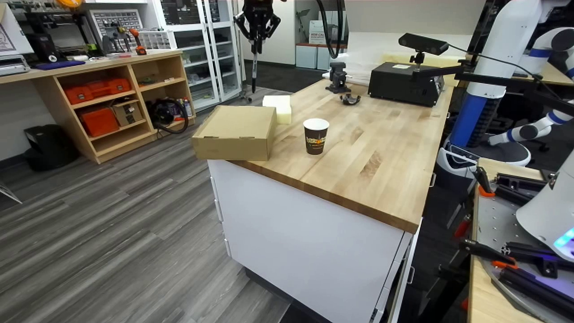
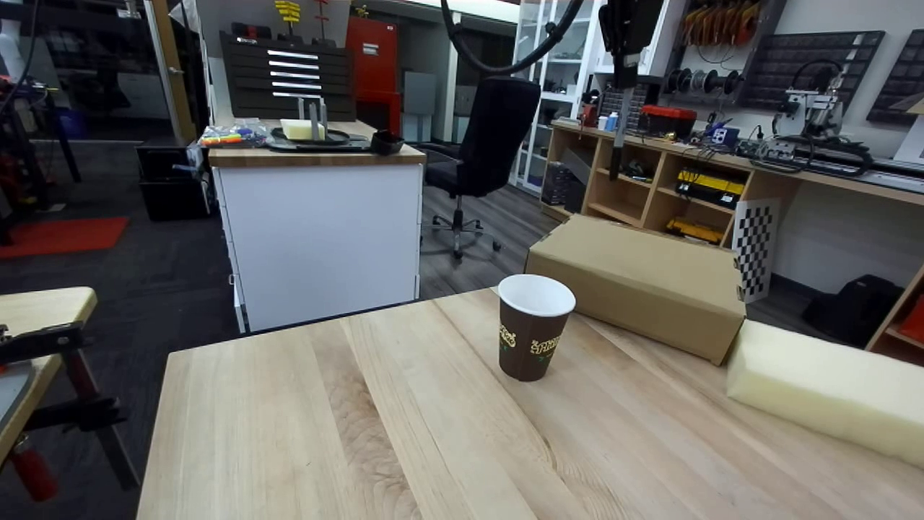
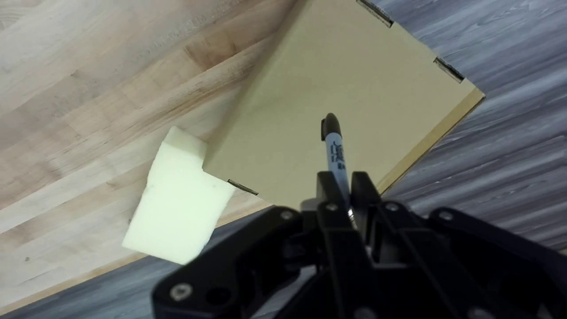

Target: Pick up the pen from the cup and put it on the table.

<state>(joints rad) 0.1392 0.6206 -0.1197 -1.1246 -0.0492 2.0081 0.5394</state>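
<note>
- One pen (image 3: 335,153) hangs cap-down, clamped in the gripper (image 3: 344,181).
- In an exterior view, it bears one o'clock from the cup (image 2: 530,339).
- There, the cup stands upright on the table (image 2: 274,426), cardboard box (image 2: 639,278) at two o'clock.

White-rimmed dark brown cup (image 2: 533,334), dark-capped grey pen (image 3: 335,153), black pincer (image 3: 344,184), black-and-white checkered board (image 2: 754,249).
</note>
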